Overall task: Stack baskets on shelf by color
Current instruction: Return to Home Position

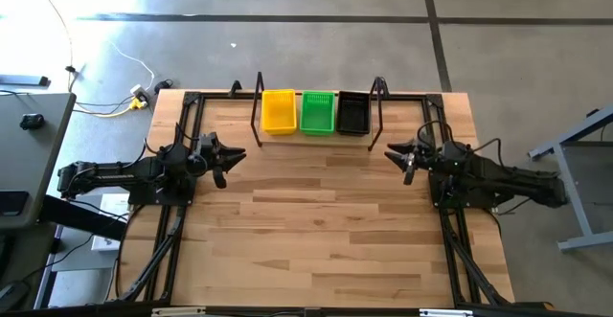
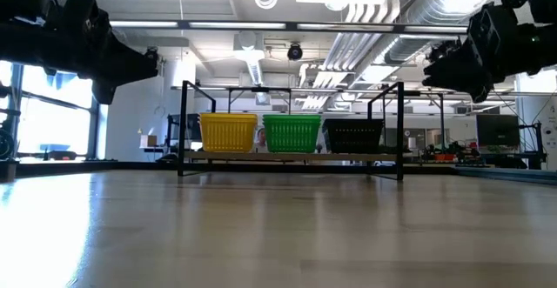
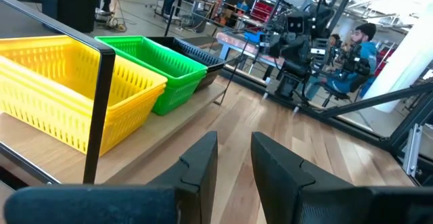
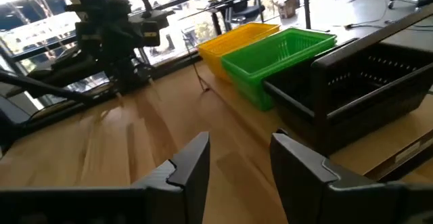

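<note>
Baskets [image 1: 318,112] in yellow, green and black sit side by side on the shelf [image 2: 291,157] at the worktop's [image 1: 326,231] far edge. Left claw [image 1: 230,164] and right claw [image 1: 397,159] hover at opposite sides on folded arms, pointing inward, fingers apart.

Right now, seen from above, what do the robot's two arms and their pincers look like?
Both the left arm and right arm are dark, built from jointed segments, with thin black cables looping beside them. Each ends in a two-finger claw: the left gripper and right gripper have flat, angular black fingers. No markings show.
</note>
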Available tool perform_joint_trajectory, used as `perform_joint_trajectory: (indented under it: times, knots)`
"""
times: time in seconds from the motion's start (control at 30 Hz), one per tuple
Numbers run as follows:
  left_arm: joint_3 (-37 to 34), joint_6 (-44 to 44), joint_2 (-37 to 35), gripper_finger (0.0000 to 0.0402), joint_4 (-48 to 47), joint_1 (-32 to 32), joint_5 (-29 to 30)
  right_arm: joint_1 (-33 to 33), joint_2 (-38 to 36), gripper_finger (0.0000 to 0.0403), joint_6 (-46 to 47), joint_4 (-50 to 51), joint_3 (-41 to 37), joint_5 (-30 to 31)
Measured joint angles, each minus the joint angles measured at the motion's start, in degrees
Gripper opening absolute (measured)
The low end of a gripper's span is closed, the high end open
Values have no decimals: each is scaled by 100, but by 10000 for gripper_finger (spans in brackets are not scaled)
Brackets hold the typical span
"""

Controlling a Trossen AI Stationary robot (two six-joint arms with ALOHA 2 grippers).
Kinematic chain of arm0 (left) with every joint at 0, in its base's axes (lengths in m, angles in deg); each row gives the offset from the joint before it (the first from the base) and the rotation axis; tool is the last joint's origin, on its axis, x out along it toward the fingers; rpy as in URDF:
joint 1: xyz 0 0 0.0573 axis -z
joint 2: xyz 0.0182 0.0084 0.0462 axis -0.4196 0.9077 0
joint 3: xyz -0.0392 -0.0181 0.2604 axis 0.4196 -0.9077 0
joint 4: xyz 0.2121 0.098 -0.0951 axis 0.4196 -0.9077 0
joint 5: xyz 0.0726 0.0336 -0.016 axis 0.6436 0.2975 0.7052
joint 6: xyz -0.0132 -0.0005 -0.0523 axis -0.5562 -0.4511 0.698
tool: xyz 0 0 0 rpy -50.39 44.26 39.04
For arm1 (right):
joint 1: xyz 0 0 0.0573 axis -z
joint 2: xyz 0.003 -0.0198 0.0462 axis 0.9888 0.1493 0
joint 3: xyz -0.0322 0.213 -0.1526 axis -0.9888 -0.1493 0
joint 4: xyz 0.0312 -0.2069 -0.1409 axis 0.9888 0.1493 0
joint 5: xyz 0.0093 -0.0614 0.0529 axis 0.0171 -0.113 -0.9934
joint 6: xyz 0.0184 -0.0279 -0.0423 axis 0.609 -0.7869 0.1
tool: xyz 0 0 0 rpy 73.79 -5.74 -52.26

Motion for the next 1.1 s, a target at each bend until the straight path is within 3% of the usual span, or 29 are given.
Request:
perform_joint_trajectory:
  times: [0.3, 1.1]
  knots:
    - [1, 2, 0, 81, 1, 0, 0, 0, -373, 140, 69, 148, -218, -209]
    - [2, 5, 0, 81, 2, 0, -2, 0, -240, 140, -23, 157, -218, -159]
